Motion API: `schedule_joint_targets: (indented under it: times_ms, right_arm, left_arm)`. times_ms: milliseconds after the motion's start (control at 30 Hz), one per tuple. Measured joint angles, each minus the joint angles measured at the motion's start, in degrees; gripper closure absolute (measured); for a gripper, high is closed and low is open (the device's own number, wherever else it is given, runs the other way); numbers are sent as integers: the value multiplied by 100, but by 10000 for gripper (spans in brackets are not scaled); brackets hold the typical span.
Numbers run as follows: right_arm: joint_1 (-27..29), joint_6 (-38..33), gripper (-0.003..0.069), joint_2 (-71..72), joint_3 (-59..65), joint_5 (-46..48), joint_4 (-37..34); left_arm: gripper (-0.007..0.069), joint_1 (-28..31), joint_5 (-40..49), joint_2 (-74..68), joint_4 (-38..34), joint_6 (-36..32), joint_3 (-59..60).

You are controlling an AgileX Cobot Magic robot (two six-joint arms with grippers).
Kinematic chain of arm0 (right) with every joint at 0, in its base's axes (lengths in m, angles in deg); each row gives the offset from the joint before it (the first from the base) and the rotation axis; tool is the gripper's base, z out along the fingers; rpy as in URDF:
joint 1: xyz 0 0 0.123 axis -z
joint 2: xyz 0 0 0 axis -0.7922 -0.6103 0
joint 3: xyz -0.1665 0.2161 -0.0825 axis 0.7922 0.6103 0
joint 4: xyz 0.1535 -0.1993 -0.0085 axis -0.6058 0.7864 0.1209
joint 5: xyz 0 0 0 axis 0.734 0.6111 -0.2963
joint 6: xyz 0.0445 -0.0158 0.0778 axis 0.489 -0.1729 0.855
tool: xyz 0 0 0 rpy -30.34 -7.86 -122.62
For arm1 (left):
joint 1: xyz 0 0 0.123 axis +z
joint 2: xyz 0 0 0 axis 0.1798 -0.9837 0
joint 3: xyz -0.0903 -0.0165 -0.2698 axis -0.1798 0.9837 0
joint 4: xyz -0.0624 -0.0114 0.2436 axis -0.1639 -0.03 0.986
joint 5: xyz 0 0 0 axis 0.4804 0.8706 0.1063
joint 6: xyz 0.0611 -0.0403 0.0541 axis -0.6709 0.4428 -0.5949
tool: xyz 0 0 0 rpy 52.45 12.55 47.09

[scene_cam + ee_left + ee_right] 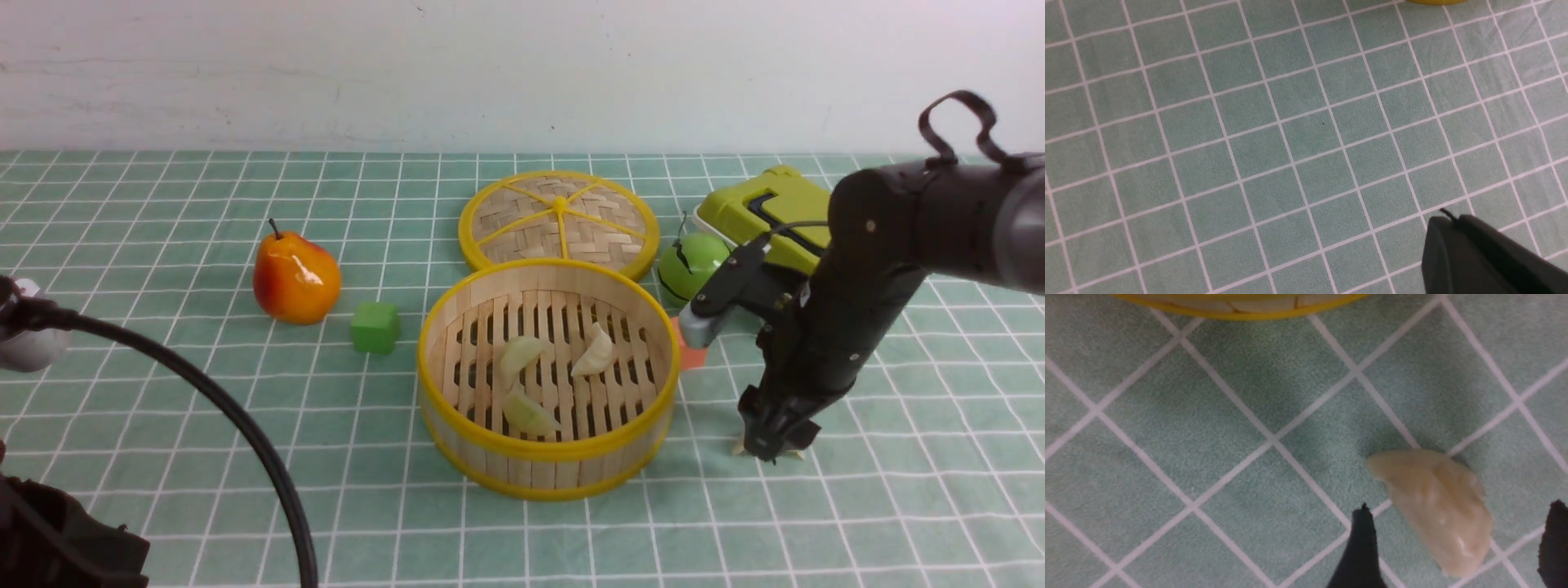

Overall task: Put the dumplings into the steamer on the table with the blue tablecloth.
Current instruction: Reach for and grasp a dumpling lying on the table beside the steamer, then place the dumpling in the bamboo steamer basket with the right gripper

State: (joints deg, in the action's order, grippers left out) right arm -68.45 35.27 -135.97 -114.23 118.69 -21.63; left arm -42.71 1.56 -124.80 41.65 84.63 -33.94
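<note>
Three dumplings (531, 415) sit in the steamer (549, 482); the last dumpling (1437, 506), at its four o'clock, awaits the open right pincer (1461, 504), left pincer (1447, 214) closed.

Dumpling (792, 453) mostly hidden behind right claw (780, 441)

Three pale dumplings (529, 413) on slatted floor of round bamboo steamer (549, 469). Right pincer (780, 437) low over counter (343, 490), mostly covering a fourth dumpling (793, 454). Woven lid (522, 233) behind steamer; green cube (375, 327) left of it.
</note>
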Motion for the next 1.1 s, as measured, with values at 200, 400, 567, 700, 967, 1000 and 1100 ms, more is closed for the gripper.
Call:
schedule_joint_targets:
  times_ms: [200,400,567,700,967,1000,1100]
  right_arm:
    - [0,-77,253,-226,0,-267,0]
    - [0,-72,428,-226,-14,-304,0]
    - [-53,236,428,-169,-411,397,19]
    - [-432,979,428,170,-1450,1145,-74]
    - [-1383,2215,428,-184,-2431,900,-343]
    - [-1453,2268,428,-318,-2431,900,-338]
    - [-1610,2498,428,-713,-2425,844,-326]
  left_arm:
    - [625,0,40,0,-112,0,0]
    - [624,0,48,0,-136,0,0]
    - [621,0,48,0,-136,0,0]
    - [621,0,48,0,-131,-124,0]
    - [619,0,-13,0,-131,-283,0]
    - [619,0,-13,15,-131,-283,0]
    - [619,0,-13,118,-131,-288,0]
